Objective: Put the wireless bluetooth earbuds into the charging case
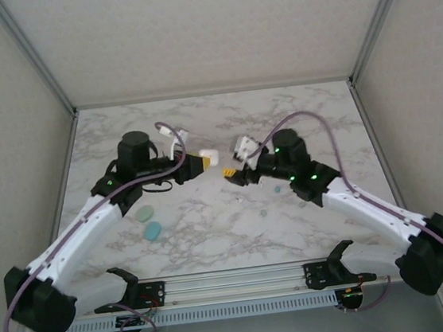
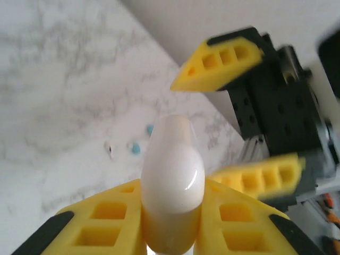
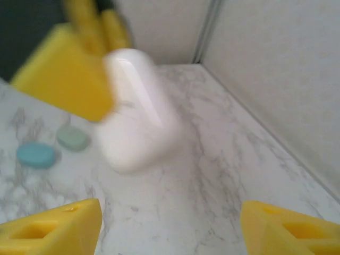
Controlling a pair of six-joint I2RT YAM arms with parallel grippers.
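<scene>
My left gripper (image 1: 199, 163) is shut on a white charging case (image 1: 209, 156) and holds it above the middle of the table. In the left wrist view the case (image 2: 172, 170) stands pinched between my yellow fingers (image 2: 106, 218). My right gripper (image 1: 229, 173) faces it from the right, open, with nothing between its fingers (image 3: 53, 228); the case (image 3: 135, 109) hangs a little beyond them. Tiny earbuds lie on the marble below: a light blue one (image 2: 136, 149), another (image 2: 150, 129) and a whitish one (image 2: 109, 150). One earbud (image 1: 278, 187) lies beside the right arm.
A pale green case (image 1: 144, 214) and a light blue case (image 1: 152, 231) lie shut on the table by the left arm. Walls close in the table (image 1: 214, 239) at the back and both sides.
</scene>
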